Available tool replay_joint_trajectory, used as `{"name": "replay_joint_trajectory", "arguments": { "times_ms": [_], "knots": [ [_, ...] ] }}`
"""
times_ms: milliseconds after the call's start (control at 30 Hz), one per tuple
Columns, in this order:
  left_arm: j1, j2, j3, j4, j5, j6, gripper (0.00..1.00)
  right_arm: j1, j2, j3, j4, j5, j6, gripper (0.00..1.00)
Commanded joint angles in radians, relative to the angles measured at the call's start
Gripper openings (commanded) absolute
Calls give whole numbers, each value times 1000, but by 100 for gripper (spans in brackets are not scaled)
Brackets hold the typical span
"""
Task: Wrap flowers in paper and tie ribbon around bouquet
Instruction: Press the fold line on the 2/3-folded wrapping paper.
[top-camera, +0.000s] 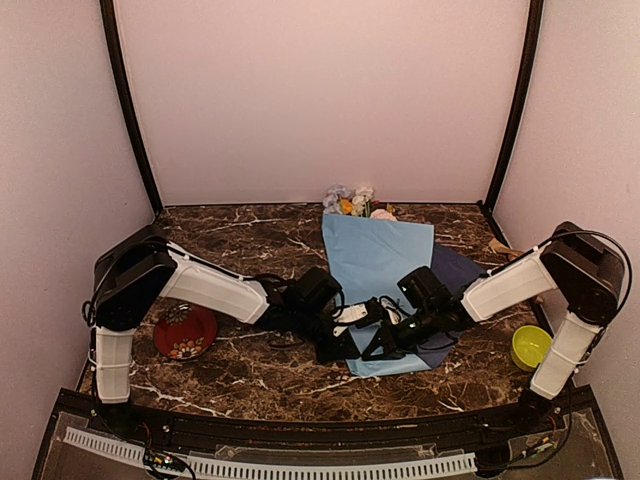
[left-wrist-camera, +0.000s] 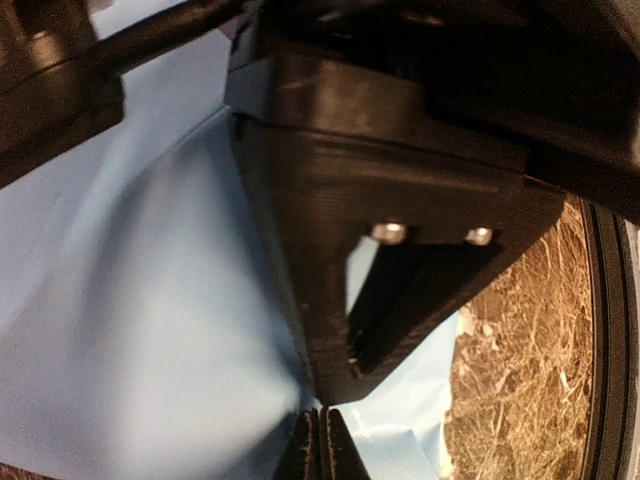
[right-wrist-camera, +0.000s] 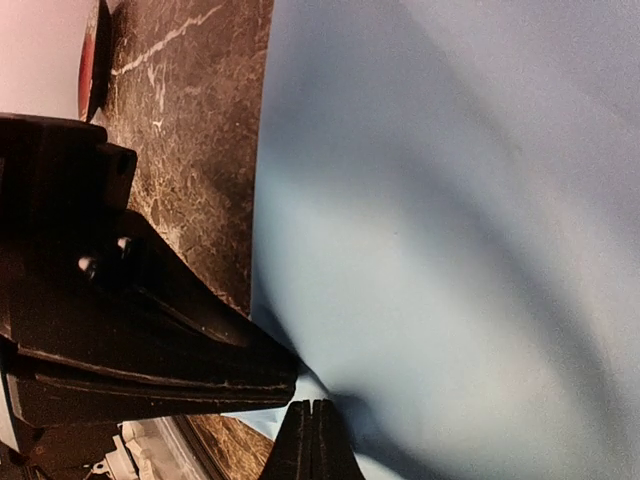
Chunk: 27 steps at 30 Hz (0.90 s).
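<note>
The paper (top-camera: 375, 255) lies light-blue face up mid-table, with a navy flap (top-camera: 462, 272) out to the right. The flowers (top-camera: 352, 200) show only as mixed heads at its far end; the stems are hidden under it. My two grippers meet tip to tip at the paper's near end. The left gripper (top-camera: 358, 336) (left-wrist-camera: 322, 445) is shut, and creases in the paper (left-wrist-camera: 150, 330) run into its tips. The right gripper (top-camera: 373, 338) (right-wrist-camera: 312, 440) is shut on the same pinched spot of paper (right-wrist-camera: 450, 250). A thin tan strip, the ribbon (top-camera: 499, 246), lies at the right rear.
A red patterned dish (top-camera: 185, 332) sits by the left arm. A yellow-green bowl (top-camera: 530, 346) stands by the right arm's base. Dark marble table (top-camera: 250, 240) shows around the paper. Pink walls close in the back and sides.
</note>
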Motion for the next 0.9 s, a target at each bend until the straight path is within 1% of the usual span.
{"name": "replay_joint_trajectory", "arguments": {
  "times_ms": [0,167,300,433,533,700,800,867],
  "knots": [
    [91,31,-29,-7,-83,-59,0,22,37,-48,-114,46,0,0],
    [136,44,-22,28,-109,-99,0,25,43,-50,-107,41,3,0],
    [137,87,21,-6,-118,-108,0,25,48,-47,-109,40,2,0],
    [139,55,-20,70,-143,-136,0,27,44,-49,-105,43,7,0],
    [147,55,-8,95,-165,-163,0,30,46,-51,-107,39,6,0],
    [179,43,12,143,-105,-221,0,33,47,-46,-117,43,4,0],
    [184,34,17,174,-61,-230,0,34,48,-45,-111,43,6,0],
    [185,39,32,179,-66,-234,0,35,50,-45,-111,41,5,0]
  ]
}}
